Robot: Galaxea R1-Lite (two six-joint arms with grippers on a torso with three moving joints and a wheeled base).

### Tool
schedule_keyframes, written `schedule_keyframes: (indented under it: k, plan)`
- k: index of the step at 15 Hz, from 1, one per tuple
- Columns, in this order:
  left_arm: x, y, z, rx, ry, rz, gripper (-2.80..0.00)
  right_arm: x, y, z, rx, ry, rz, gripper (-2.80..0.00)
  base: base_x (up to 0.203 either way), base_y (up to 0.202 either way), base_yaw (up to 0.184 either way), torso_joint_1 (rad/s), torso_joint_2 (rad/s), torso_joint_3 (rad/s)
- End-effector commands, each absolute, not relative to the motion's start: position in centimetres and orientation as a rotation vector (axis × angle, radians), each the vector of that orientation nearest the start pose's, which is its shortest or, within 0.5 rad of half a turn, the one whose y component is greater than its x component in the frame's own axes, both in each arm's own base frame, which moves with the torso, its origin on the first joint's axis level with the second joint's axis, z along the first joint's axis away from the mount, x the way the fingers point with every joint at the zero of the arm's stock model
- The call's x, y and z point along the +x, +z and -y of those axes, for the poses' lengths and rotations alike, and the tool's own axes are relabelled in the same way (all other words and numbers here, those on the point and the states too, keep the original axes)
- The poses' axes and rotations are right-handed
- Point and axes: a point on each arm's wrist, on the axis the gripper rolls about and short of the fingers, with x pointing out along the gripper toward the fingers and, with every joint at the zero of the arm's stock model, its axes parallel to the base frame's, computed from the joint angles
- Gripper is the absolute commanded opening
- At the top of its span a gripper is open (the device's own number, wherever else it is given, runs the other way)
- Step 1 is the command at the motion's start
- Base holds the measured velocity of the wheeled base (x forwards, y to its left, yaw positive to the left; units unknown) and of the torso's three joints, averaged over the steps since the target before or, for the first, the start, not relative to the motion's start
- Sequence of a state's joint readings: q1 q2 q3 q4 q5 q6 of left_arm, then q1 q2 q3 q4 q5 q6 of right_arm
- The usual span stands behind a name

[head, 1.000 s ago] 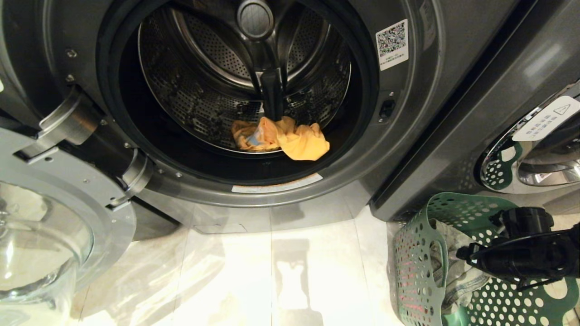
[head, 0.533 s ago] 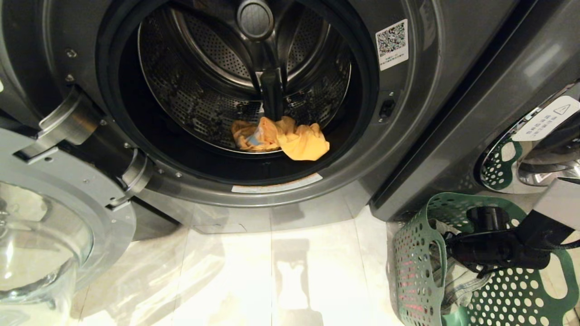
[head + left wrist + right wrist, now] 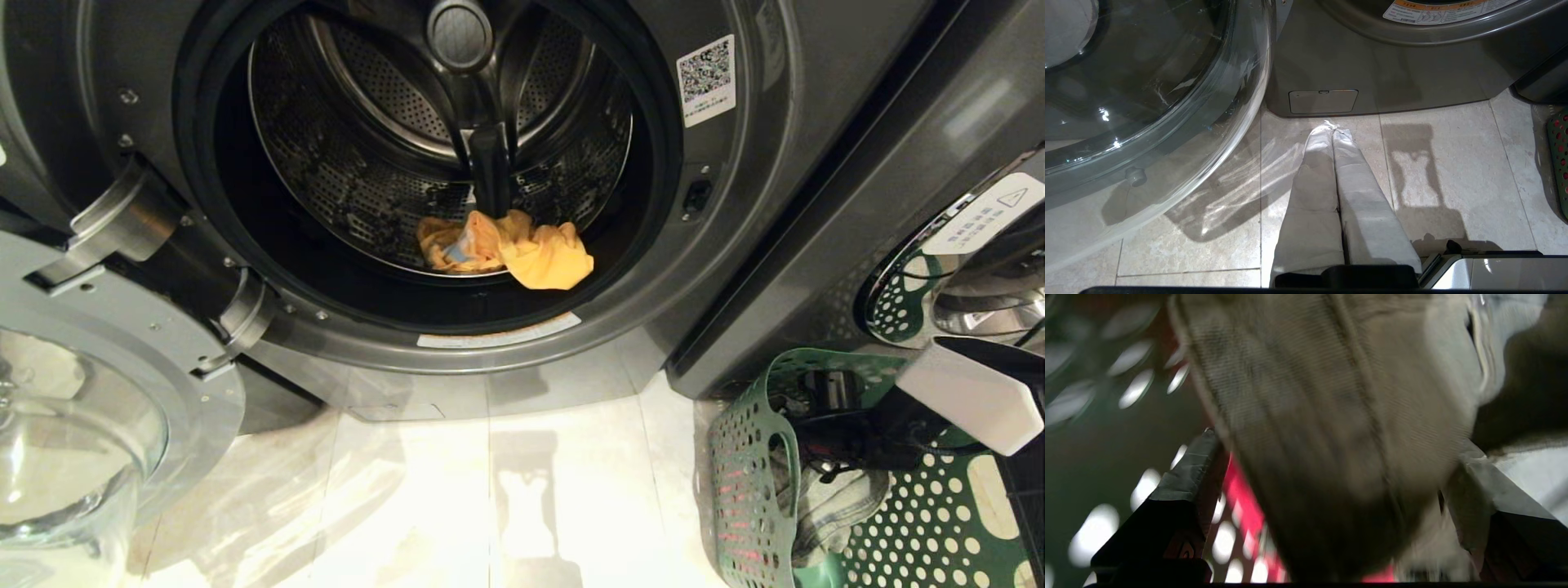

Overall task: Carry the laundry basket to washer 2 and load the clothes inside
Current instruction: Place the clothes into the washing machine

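Washer [image 3: 735, 204] dead ahead, door [image 3: 90, 392] swung out to the left, one garment [image 3: 522, 249] lying in the drum [image 3: 367, 163] at the front. Basket [image 3: 747, 482] on the floor [image 3: 490, 490] to the right, before the next washer [image 3: 898, 163], right pincer [image 3: 816, 441] down inside it among the clothes [image 3: 841, 502].

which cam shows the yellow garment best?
Head view: the yellow garment lies crumpled at the drum's front lip, in full sight through the open washer door. The left wrist view shows only floor and washer base; the right wrist view, inside the basket, shows none of it.
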State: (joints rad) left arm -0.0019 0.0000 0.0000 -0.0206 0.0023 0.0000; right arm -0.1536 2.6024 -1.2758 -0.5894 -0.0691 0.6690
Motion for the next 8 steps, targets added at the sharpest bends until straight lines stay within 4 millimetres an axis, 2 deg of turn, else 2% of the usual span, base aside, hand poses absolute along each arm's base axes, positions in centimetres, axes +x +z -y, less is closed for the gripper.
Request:
schedule_keyframes:
  k: [1, 3, 4, 8]
  plan:
    - [-2.2, 7.6, 0.0, 0.000, 0.001, 0.014, -2.80, 45.0, -9.1, 6.6, 0.645, -0.482, -0.653, 0.00, 0.000, 0.000, 0.000, 0.000, 0.00, 0.000]
    - [-2.2, 7.6, 0.0, 0.000, 0.001, 0.014, -2.80, 44.9, -10.1, 6.5, 0.633, -0.493, -0.673, 0.00, 0.000, 0.000, 0.000, 0.000, 0.00, 0.000]
    - [-2.2, 7.6, 0.0, 0.000, 0.000, 0.014, -2.80, 44.7, -10.6, 6.5, 0.628, -0.507, -0.680, -2.80, 0.000, 0.000, 0.000, 0.000, 0.00, 0.000]
    - [-2.2, 7.6, 0.0, 0.000, 0.000, 0.014, -2.80, 44.5, -9.9, 6.6, 0.619, -0.535, -0.670, -2.80, 0.000, 0.000, 0.000, 0.000, 0.00, 0.000]
